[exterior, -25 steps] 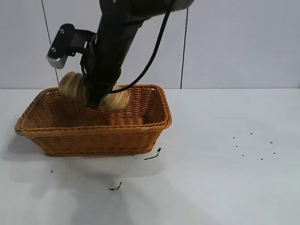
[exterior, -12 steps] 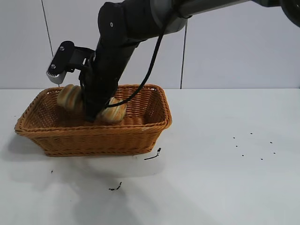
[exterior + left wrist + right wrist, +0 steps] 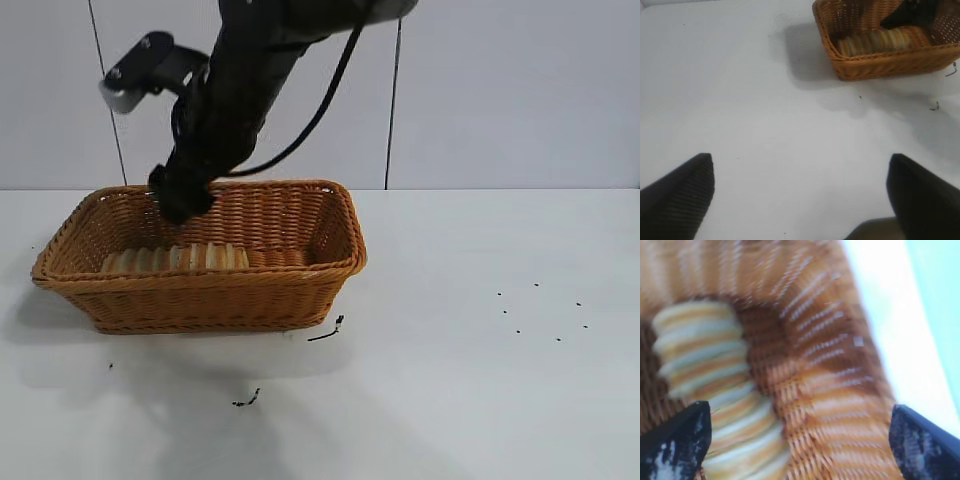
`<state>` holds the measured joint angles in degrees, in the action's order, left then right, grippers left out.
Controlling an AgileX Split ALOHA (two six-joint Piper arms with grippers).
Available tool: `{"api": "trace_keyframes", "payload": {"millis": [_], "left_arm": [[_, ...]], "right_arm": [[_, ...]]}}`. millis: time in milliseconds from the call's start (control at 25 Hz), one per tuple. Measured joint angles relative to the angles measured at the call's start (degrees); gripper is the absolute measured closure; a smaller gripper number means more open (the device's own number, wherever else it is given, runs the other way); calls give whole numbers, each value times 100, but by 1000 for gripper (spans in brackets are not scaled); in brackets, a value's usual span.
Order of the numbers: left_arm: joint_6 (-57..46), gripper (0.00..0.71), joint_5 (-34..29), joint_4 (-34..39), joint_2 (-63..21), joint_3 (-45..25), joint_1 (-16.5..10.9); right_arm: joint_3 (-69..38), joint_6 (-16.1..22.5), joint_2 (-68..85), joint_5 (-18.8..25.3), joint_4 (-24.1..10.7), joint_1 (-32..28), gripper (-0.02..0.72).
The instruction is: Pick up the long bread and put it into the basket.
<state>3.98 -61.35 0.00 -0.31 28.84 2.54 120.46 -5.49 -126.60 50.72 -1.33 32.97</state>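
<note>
The long bread (image 3: pixel 175 258), tan with orange-brown crosswise stripes, lies flat on the floor of the orange-brown wicker basket (image 3: pixel 200 300) at the table's left. My right gripper (image 3: pixel 182 195) hangs above the basket's back part, clear of the loaf. In the right wrist view its fingers stand wide open (image 3: pixel 799 410) with nothing between them; the bread (image 3: pixel 715 385) and the basket's weave (image 3: pixel 840 390) lie below. My left gripper (image 3: pixel 799 160) is open over bare table, far from the basket (image 3: pixel 890 62), where the bread (image 3: pixel 875 41) shows inside.
Two small black scraps (image 3: pixel 325 330) (image 3: pixel 247 400) lie on the white table in front of the basket. Tiny dark specks (image 3: pixel 540 310) dot the table at the right. A pale panelled wall stands behind.
The right gripper held the bread above the basket, then opened. The bread dropped to the basket floor and the gripper has risen.
</note>
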Motion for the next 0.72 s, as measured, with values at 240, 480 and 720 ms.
{"api": "trace_keyframes", "payload": {"millis": [240, 480, 720], "left_arm": [[0, 14, 0, 0, 0, 0, 0], [0, 14, 0, 0, 0, 0, 0], [0, 14, 0, 0, 0, 0, 0]], "right_arm": [[72, 453, 52, 656, 13, -813, 34], [72, 492, 52, 979, 13, -1782, 34], [92, 492, 52, 1264, -5, -2627, 34]]}}
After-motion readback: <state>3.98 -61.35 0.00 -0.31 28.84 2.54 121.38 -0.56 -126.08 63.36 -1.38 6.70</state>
